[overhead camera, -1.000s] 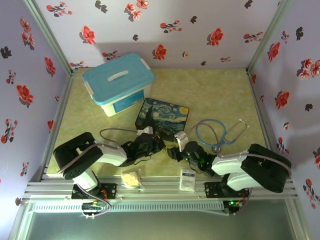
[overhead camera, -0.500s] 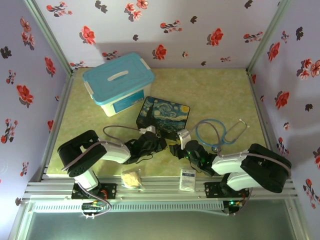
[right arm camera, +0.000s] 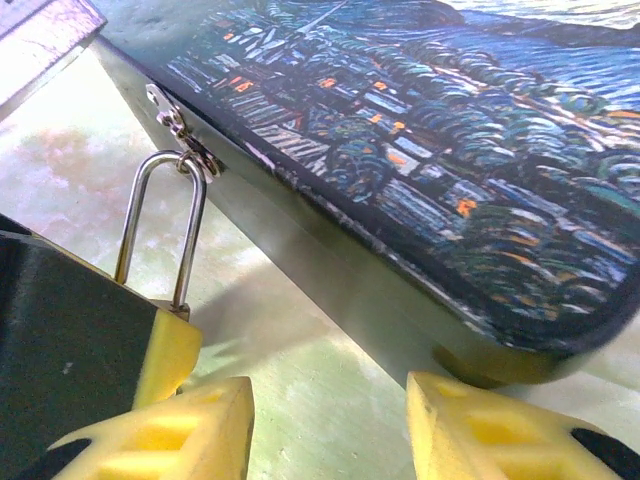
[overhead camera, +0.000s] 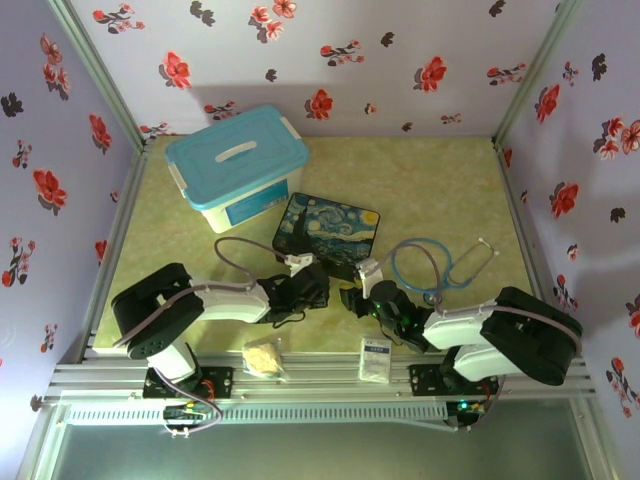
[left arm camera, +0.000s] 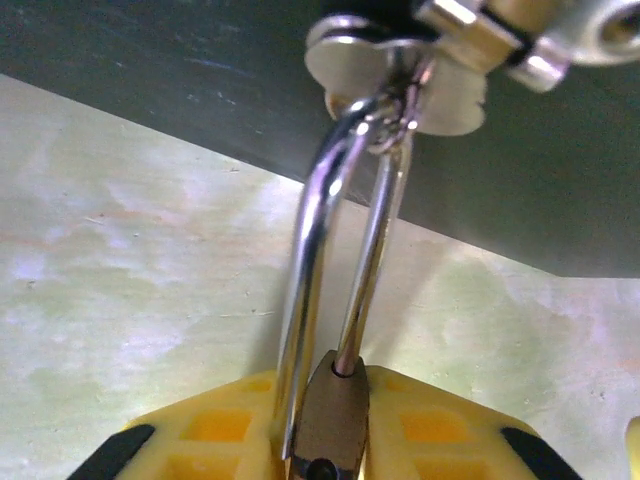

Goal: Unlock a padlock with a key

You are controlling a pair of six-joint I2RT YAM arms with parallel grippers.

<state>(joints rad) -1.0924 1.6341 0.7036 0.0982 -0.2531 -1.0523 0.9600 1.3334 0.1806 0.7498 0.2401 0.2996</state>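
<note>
The padlock (left arm camera: 335,420) has a brass body pinched between the yellow pads of my left gripper (left arm camera: 330,440), which is shut on it. Its silver shackle (left arm camera: 320,230) runs up through the hasp (left arm camera: 400,70) of the painted tin box (overhead camera: 330,230). In the right wrist view the same shackle (right arm camera: 160,225) hangs from the box's front edge, with the left gripper's yellow pad (right arm camera: 165,355) below it. My right gripper (right arm camera: 330,430) stands open just right of it, nothing between its fingers, facing the box (right arm camera: 420,130). The key is out of view.
A blue-lidded plastic tub (overhead camera: 237,165) sits at the back left. A blue stethoscope (overhead camera: 440,265) lies right of the tin box. A white packet (overhead camera: 376,358) and a pale bag (overhead camera: 263,357) rest near the front rail. The left arm's cable (overhead camera: 235,250) loops over the mat.
The left arm has turned its gripper a little, and its cable loop has risen. The right gripper has hardly moved.
</note>
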